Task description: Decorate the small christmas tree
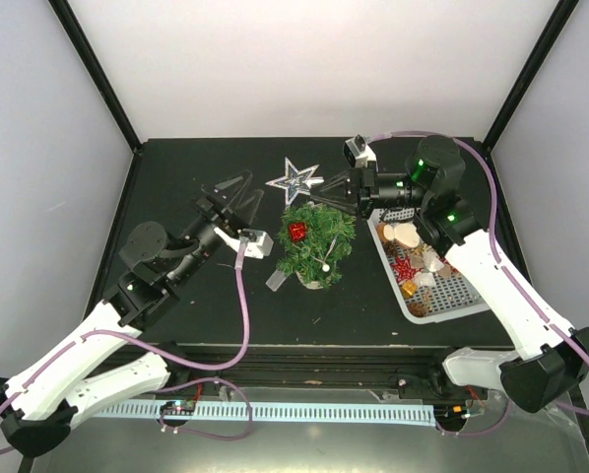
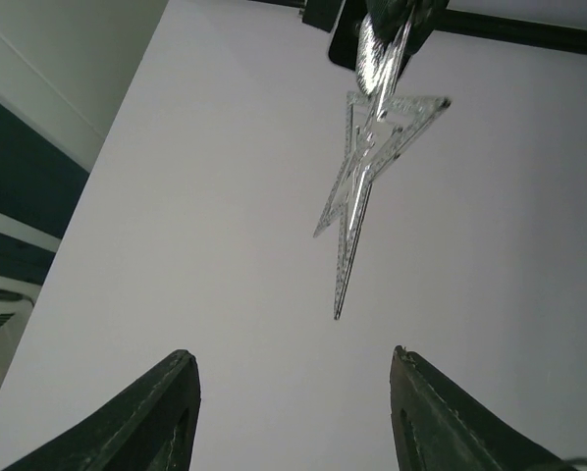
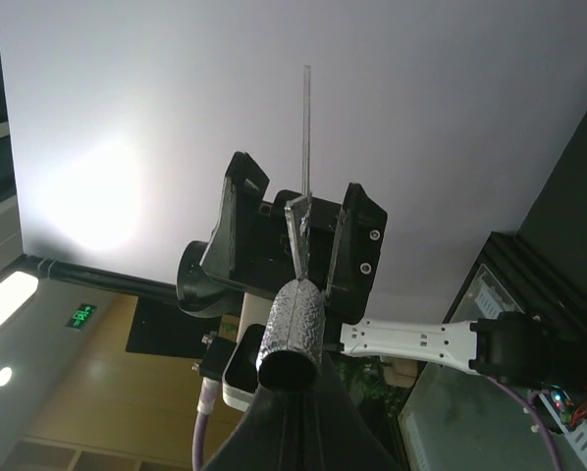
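Though star (image 1: 294, 181) in right hand (image 1: 326, 190), no legible writing.

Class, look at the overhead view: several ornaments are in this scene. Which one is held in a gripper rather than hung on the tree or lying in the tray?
The silver star, pinched by the right gripper above the small christmas tree. The red ornament and a small white one sit on the tree; the others lie in the white tray.

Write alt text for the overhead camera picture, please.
The right gripper holds a silver star above a small christmas tree on a black table, the left gripper open beside it. A white tray of ornaments sits right.
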